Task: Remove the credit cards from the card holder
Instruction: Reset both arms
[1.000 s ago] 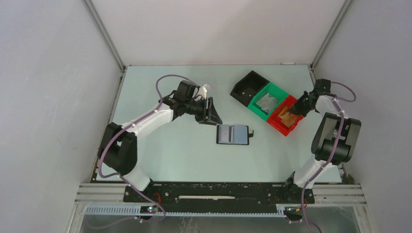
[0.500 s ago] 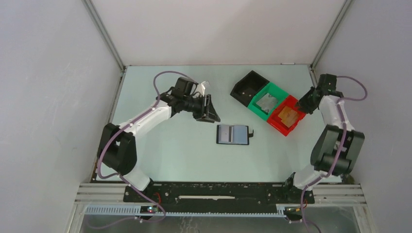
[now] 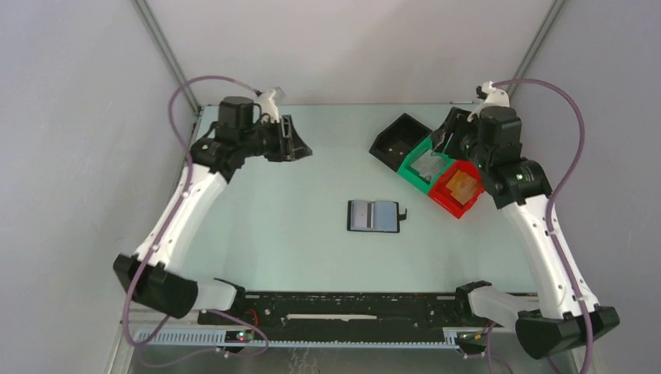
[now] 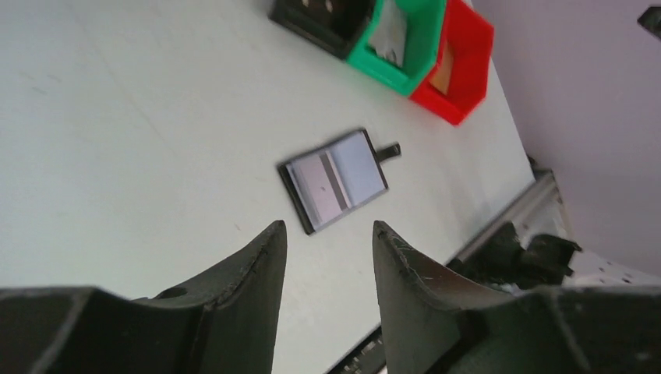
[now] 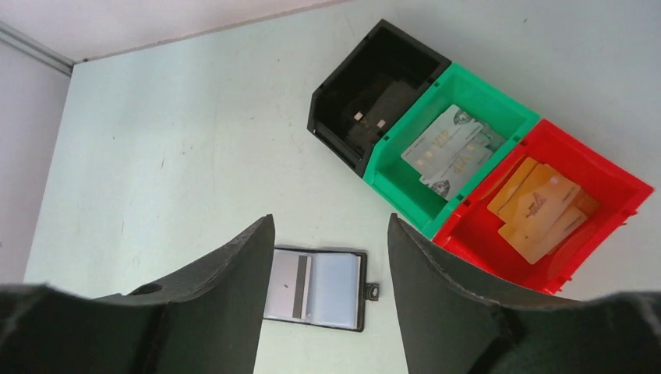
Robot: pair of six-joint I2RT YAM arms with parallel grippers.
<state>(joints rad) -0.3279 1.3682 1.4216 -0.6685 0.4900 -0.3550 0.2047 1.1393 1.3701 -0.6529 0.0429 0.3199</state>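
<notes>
Surface: a pale mint-white table (image 3: 265,226), matt, with a few faint scuffs.
Room: plain grey walls (image 3: 78,117) stand left of, behind and right of the card holder (image 3: 375,216), with metal posts in both back corners.
Left gripper (image 4: 327,230): raised off the table, well behind and far left of the card holder. Its fingers are parted with a clear gap and nothing is between them.
Card holder: lies flat and open near the middle of the table. It has a black rim, a pale grey left half with one dark stripe, a grey-blue right half, and a small black tab (image 3: 403,212) jutting from its right edge. Whether any card is in its pockets cannot be told.
Bins: black bin (image 3: 392,139), green bin (image 3: 436,144) and red bin (image 3: 441,198) touch in a diagonal row behind and right of the card holder, near it but apart.
Credit cards (image 5: 452,148): pale grey, overlapping in the green bin. Orange-tan cards (image 5: 542,206) lie in the red bin.
Right gripper (image 5: 331,222): high above the bins, behind and right of the card holder, its fingers spread and empty.
Edges: a black base rail (image 3: 351,308) runs along the table's near edge, in front of the card holder.
Open room: bare table lies left of, in front of and directly behind the card holder, widest to the left.
</notes>
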